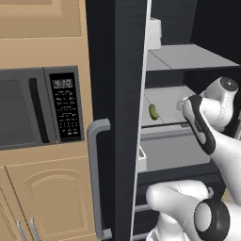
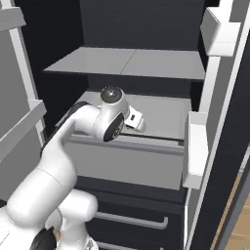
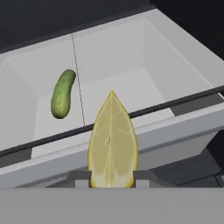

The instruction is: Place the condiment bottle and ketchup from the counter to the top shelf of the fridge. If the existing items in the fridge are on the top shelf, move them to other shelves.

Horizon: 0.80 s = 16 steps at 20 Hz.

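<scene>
1. On the far left of the left base view there is a microwave [image 1: 40, 107] set in tan cupboards [image 1: 47, 197].
2. Next to it stands the black fridge [image 1: 113, 70] with its door swung open. A grey bar handle [image 1: 96, 179] runs down the door.
3. Inside the fridge the top shelf [image 2: 129, 62] is a flat grey panel. Nothing can be seen lying on the part that shows.
4. One shelf lower, the green pickle [image 1: 153, 111] lies on the lower shelf [image 2: 166, 117], toward its left side. In the hand view the same pickle [image 3: 62, 93] lies up and to the left of the claw, well apart from it, behind a dark rail [image 3: 183, 101] at the shelf's front edge.
5. The white arm [image 2: 73, 141] reaches into the fridge at the height of that lower shelf.
6. The claw [image 3: 112, 181] is closed tight on the yellow lemon wedge [image 3: 112, 142]. The wedge stands up between the two fingers [image 3: 78, 178], one on each side of it, with its pointed end away from the hand.
7. The wedge is held in front of the lower shelf's front edge, to the right of the pickle and not touching it.
8. On the right of the right base view, white door bins [image 2: 195, 146] hang on the inside of the other open door.
</scene>
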### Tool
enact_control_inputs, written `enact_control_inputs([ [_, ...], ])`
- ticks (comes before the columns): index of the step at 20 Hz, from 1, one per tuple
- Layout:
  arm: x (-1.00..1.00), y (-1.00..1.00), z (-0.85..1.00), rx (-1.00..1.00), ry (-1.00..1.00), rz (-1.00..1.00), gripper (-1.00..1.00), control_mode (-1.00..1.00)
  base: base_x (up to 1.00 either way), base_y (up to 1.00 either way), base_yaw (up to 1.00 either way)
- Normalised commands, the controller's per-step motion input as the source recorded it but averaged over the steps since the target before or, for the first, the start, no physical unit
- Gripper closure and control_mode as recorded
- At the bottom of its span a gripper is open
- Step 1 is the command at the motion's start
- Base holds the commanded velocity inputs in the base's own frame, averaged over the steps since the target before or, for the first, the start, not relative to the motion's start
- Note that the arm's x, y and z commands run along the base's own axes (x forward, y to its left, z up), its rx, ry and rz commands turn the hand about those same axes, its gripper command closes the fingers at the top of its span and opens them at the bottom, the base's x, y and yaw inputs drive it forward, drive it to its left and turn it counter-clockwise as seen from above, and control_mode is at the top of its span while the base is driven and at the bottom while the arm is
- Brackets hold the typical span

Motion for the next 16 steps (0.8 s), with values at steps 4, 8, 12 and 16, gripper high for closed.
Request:
enact_control_inputs([
  [4,0.46,-0.32,-0.46,0.0,0.0,0.05,1.0,-1.0,0.0,0.0,0.0],
  [8,0.83,-0.02,-0.17,0.0,0.0,0.03,1.0,-1.0,0.0,0.0,0.0],
  [12,0.88,0.0,0.0,0.0,0.0,0.0,1.0,-1.0,0.0,0.0,0.0],
  [16,0.96,0.0,-0.13,0.0,0.0,0.0,1.0,-1.0,0.0,0.0,0.0],
])
